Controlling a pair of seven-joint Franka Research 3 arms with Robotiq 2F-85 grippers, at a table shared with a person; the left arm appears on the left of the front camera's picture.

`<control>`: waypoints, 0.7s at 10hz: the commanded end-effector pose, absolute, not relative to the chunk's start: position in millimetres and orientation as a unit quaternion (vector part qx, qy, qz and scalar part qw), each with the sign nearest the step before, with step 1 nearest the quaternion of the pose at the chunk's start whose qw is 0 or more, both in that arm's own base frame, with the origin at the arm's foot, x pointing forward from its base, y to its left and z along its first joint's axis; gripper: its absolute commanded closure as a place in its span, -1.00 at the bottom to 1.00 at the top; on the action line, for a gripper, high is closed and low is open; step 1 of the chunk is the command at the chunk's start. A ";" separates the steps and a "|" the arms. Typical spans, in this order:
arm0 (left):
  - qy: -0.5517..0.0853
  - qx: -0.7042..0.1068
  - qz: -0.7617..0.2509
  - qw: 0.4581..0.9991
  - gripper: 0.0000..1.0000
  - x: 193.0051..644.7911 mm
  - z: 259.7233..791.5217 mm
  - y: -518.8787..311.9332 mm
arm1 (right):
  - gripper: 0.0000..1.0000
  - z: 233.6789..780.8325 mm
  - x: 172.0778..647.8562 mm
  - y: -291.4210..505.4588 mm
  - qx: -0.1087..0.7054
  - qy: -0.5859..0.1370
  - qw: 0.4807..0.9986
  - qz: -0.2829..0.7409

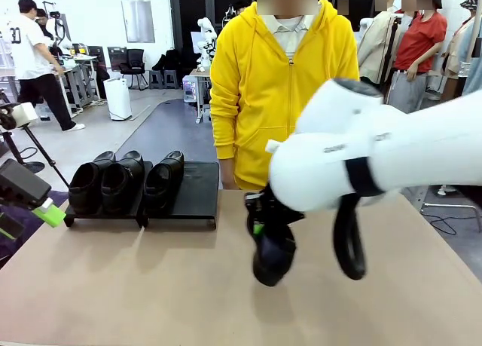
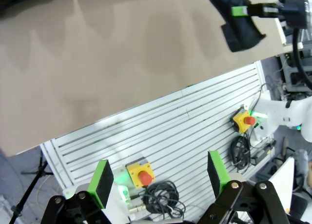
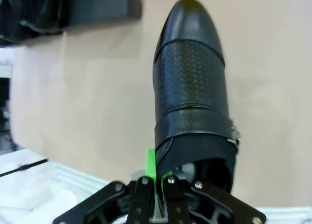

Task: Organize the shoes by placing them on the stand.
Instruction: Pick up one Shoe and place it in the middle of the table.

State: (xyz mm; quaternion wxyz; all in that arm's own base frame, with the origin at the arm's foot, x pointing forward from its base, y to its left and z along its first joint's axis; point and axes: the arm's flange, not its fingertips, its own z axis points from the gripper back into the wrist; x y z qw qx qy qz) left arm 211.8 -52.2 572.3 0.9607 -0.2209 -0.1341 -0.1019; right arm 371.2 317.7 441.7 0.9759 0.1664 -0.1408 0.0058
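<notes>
Front view: right arm [image 1: 376,154] holds the shoe in plain sight.

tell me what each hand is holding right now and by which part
The right hand is shut on a black shoe, pinching the rim of its opening at the heel end. The left hand is open and holds nothing.

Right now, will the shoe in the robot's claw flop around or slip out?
Probably not floppy: the shoe keeps its shape though the right gripper pinches only its heel rim. It might swing or slip, since the smooth leather hangs toe-down above the table. It looks fairly heavy for such a small grip.
</notes>
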 end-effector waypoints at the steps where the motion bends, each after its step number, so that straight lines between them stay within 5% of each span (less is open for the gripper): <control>1: -0.138 -0.227 -0.103 0.958 -1.00 213.8 573.5 -51.1 | 1.00 425.0 390.0 347.6 0.153 -0.144 0.978 0.016; 7: -0.138 -0.227 -0.103 0.958 -1.00 213.8 573.5 -51.1 | 1.00 367.4 390.1 358.2 0.135 -0.127 0.983 -0.009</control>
